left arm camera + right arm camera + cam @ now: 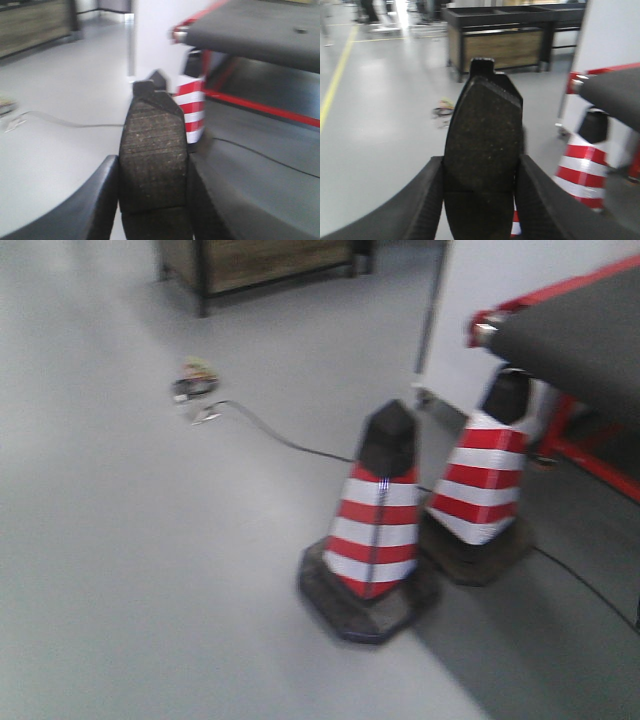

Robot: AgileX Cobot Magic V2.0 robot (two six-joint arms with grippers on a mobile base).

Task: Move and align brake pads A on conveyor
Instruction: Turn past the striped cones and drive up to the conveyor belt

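The left gripper point(152, 200) is clamped on one brake pad point(152, 160). Its two dark fingers point(97, 200) are pressing on the pad's two sides. The pad is standing up on its end, and its rough brownish face with a line across it is facing the left wrist camera. It is up in the air, not on the conveyor point(260, 30). The conveyor's dark belt is up and to the right of this pad, well apart from it.

The right gripper point(482, 200) is clamped on a second brake pad point(482, 145). This pad is also standing on end between two dark fingers point(422, 200). Its face looks dark and speckled. The corner of the conveyor point(615, 92) is showing to the right of it, well apart.

In the front view, two cones with red and white stripes are standing on the grey floor point(150, 570). The far cone point(485, 475) is just beside the conveyor's red corner point(575, 330), partly under it. The near cone point(375, 515) is left of the far cone, close to it. A thin black cable point(280, 438) is lying on the floor, running from behind the cones to a small tangle of things. A wooden bench point(265, 260) is far behind the cones.

All three pictures are a bit blurry.
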